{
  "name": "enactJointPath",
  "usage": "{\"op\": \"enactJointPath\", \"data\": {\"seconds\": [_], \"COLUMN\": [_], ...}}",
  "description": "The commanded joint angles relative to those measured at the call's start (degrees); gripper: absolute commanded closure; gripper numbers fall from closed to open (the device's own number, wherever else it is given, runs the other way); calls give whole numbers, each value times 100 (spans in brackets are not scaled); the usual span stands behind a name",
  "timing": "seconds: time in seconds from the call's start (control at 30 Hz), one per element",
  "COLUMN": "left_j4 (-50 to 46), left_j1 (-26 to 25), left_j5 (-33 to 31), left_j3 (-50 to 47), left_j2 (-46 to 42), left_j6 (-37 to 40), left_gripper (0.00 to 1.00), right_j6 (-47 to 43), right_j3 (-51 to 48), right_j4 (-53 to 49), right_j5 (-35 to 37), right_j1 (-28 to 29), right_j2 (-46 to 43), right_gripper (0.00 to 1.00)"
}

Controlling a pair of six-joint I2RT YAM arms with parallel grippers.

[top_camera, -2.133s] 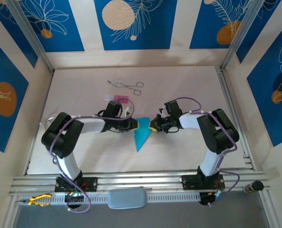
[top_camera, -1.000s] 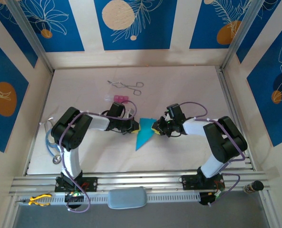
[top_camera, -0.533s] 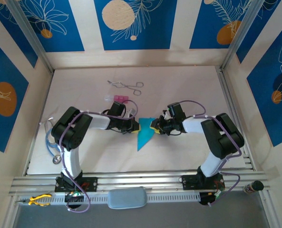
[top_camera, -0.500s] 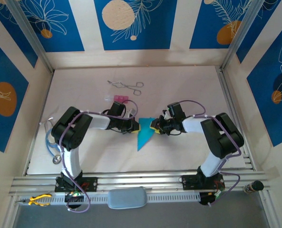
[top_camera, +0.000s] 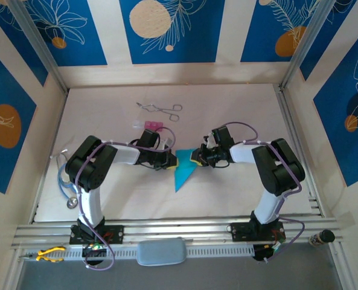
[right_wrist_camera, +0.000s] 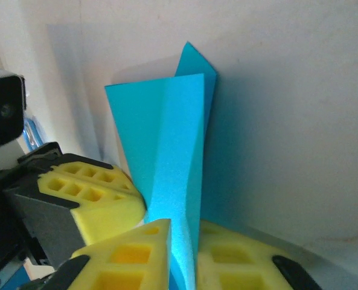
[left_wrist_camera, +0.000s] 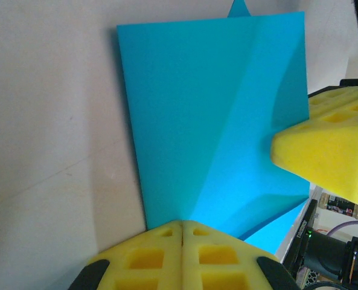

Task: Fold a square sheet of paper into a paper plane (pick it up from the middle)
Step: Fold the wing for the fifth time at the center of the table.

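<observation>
Paper plane (top_camera: 182, 173), cyan, part-folded, mid-desk (top_camera: 239, 109): R gripper (top_camera: 194, 159) closing on its raised flap, L gripper (top_camera: 173, 161) pressed together, tips at opp. edge; risk est.: R tug skews crease or tears sheet if L hold-down slips.

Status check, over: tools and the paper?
Left tool shut, at the paper plane. Right tool closing on it. Forceps, pink block farther back, apart.
</observation>
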Motion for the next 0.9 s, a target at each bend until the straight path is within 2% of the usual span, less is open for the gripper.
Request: {"op": "enactJointPath", "data": {"seconds": [0.0,0.13,0.37,0.57,0.87], "left_j4": [-287,-278,-308,-457,-659], "left_j1": [-38,-33,-34,-94,-616], "left_j5": [-115,-133,-461,-792,-1622], "left_j3": [-22,-11,-163,-252,-381], "left_j2": [27,-258,-950,-1393,-1905], "left_j6": [85,67,99,435,1078], "left_gripper": [99,90,76,73,75], "right_j6": [-141,-19,774,1470,1913], "right_j3": [94,31,-342,-661,-921], "right_j4": [-135,-139,175,390,374], "right_j5": [-214,-94,249,633,1006], "right_j1": [-56,-62,-58,-9,96], "right_j2": [12,-125,-446,-796,-1177], "right_gripper": [91,96,99,98,99]}}
